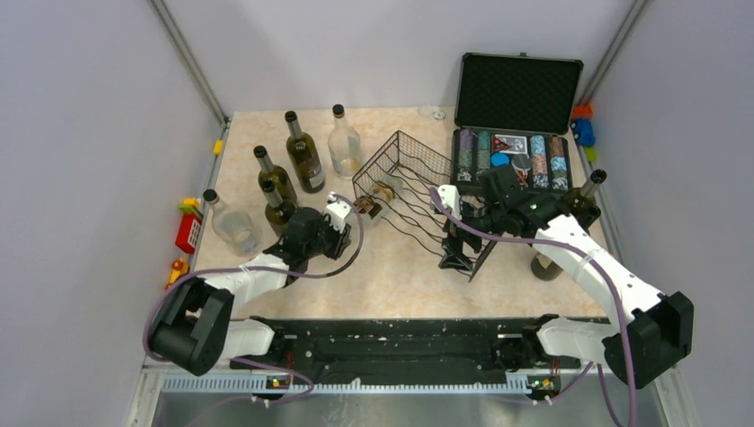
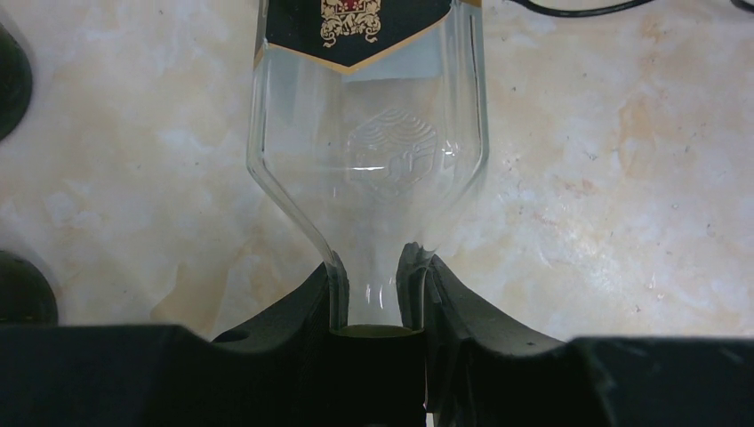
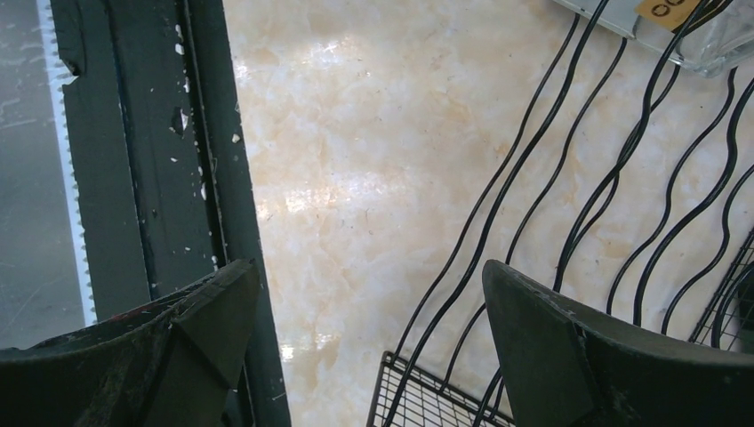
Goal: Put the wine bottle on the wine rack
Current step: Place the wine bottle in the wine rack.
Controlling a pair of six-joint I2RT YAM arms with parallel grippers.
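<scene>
Pinching the clear wine bottle [image 2: 369, 160] by its neck with the left gripper [image 2: 373, 289], pressed tight against the glass on both sides. Holding it low over the marbled desk [image 2: 622, 222], just beside the left end of the wine rack [image 1: 418, 191], close to the raised grid. Lying near level rather than upright. Pointing base-first away from the left arm and toward the rack, with neck and mouth tucked back inside the gripper; stretched lengthwise along that same line, label side up.

Showing, in the right wrist view, a corner of clear glass with a yellow sticker above the rack's wavy wires. Probably the bottle's base, though too little of it in frame to be sure.

Hovering over the near end of the rack with the right gripper [image 3: 369, 276], spread wide and holding nothing, above black wire and bare desk.

Judged as roughly midway through the job: grasp made, placement not yet finished. Left to do, by this reading: sliding the body fully into a cradle, settling it on the wires, then letting go and backing off.

Flanked by several other bottles [image 1: 302, 156] standing at the back left of the desk and an open case of poker chips [image 1: 511, 156] behind the rack, none of them touched.
</scene>
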